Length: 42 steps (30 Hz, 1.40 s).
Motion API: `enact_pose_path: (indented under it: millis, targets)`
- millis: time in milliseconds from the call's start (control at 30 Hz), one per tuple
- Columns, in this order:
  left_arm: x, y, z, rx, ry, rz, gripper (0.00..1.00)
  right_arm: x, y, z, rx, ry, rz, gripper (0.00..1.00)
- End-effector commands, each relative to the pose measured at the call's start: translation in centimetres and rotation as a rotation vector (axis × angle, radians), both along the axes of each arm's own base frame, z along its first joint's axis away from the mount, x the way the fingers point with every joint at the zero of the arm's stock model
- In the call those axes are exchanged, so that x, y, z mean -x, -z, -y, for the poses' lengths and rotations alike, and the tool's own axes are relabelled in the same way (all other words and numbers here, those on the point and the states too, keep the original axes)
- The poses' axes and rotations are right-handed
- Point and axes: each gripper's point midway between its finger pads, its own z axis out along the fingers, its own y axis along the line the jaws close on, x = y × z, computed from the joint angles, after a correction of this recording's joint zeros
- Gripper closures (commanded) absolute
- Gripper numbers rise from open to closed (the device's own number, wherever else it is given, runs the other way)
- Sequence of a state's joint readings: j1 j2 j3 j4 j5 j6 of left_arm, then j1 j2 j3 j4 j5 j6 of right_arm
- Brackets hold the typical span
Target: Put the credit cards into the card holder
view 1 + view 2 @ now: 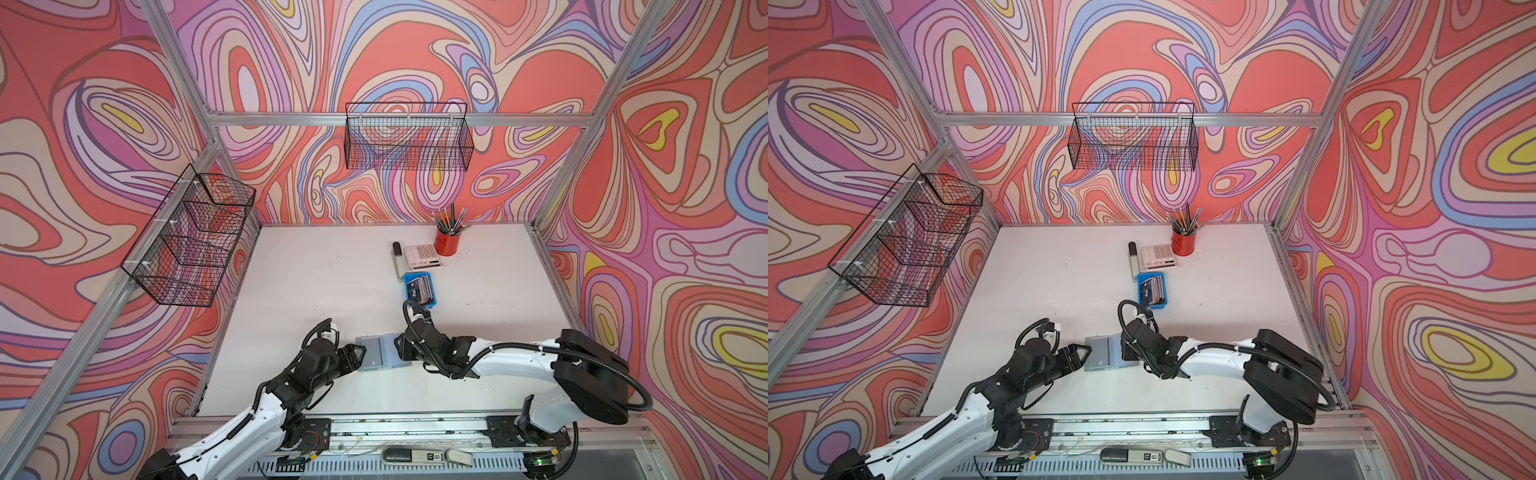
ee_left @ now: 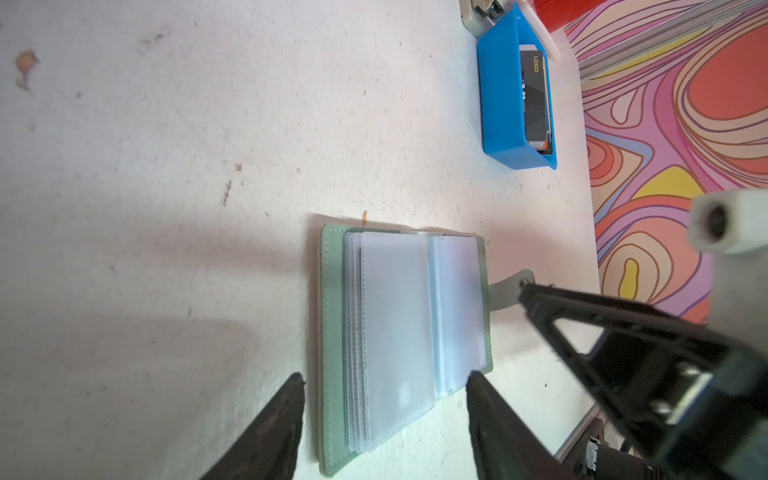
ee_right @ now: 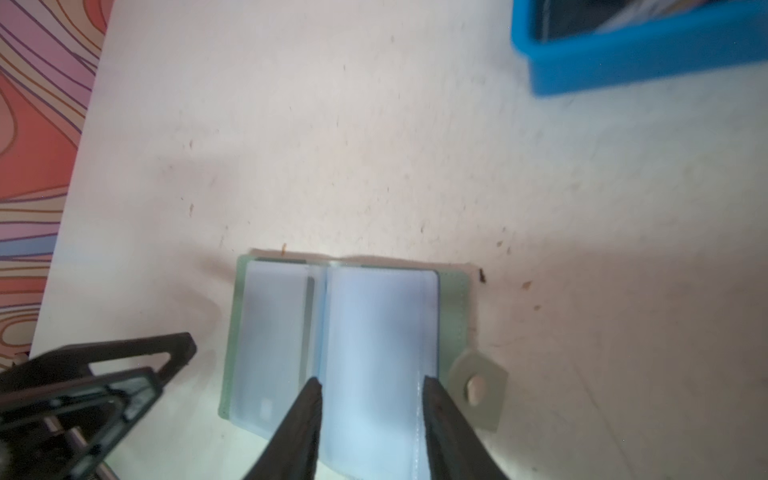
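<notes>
While the card holder (image 1: 376,353) lies open on the table (image 1: 311,291), left gripper (image 2: 385,378) jaws spread wide astride its stacked clear sleeves and right gripper (image 3: 372,380) jaws parted over the facing sleeve, neither clamped, I list: blue tray (image 1: 428,306), holding the credit cards (image 1: 419,289) on edge; red cup (image 1: 446,245), holding pencils (image 1: 451,218).

Your right gripper (image 3: 372,382) hangs over the open card holder (image 3: 274,328), which lies flat on the white table (image 3: 332,145). The jaws are apart and straddle the clear sleeves (image 3: 374,316) nearer the snap tab (image 3: 478,386). From the holder, the tab juts out at four o'clock. The left gripper (image 3: 166,365) sits just beside the holder at eight o'clock. The blue tray (image 3: 640,62) stands well apart at two o'clock, its contents blurred.
</notes>
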<state>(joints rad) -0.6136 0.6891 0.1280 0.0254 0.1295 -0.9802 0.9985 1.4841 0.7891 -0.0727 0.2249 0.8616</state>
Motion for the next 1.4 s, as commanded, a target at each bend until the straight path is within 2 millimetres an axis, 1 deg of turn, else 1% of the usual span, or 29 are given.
enact_pose_path:
  millis: [0,33,100,133,200,300,400,467,533,633,867,933,1033,1367]
  targets:
    - [0.3,0.6,-0.4,-0.016,-0.012,-0.021,0.36,-3.9,-4.8,3.9,0.101,0.098,0.093,0.52]
    - [0.2,0.6,-0.4,-0.016,-0.009,-0.022,0.36,-5.2,-5.4,5.3,0.123,0.124,0.086,0.52]
    - [0.3,0.6,-0.4,-0.016,-0.007,-0.022,0.36,-7.5,-5.9,7.8,0.173,0.180,0.069,0.51]
    - [0.3,0.6,-0.4,-0.017,-0.007,-0.022,0.36,-8.5,-6.2,8.9,0.199,0.201,0.065,0.48]
    - [0.2,0.6,-0.4,-0.018,-0.006,-0.020,0.36,-10.2,-6.6,10.0,0.245,0.219,0.060,0.41]
    - [0.2,0.5,-0.4,-0.018,-0.010,-0.019,0.36,-12.9,-5.9,10.8,0.306,0.213,0.032,0.37]
    - [0.2,0.6,-0.4,-0.019,-0.010,-0.021,0.36,-15.2,-3.6,10.9,0.397,0.205,-0.008,0.28]
    - [0.2,0.6,-0.3,-0.020,-0.007,-0.023,0.36,-16.2,-1.5,10.8,0.453,0.197,-0.044,0.24]
    - [0.2,0.5,-0.3,-0.021,-0.006,-0.022,0.36,-16.9,-0.2,10.3,0.472,0.183,-0.053,0.22]
    - [0.1,0.5,-0.4,-0.026,-0.006,-0.019,0.36,-17.3,1.8,9.8,0.495,0.160,-0.084,0.21]
    - [0.0,0.6,-0.4,-0.031,-0.009,-0.020,0.36,-17.5,4.0,10.2,0.547,0.154,-0.101,0.19]
    - [0.0,0.6,-0.3,-0.029,-0.006,-0.021,0.36,-17.6,4.4,10.2,0.556,0.150,-0.108,0.19]
    - [0.0,0.7,-0.2,-0.025,-0.002,-0.025,0.36,-17.8,4.4,10.3,0.565,0.156,-0.103,0.20]
    - [0.0,0.7,-0.2,-0.023,-0.003,-0.024,0.36,-17.8,4.6,10.6,0.589,0.163,-0.099,0.37]
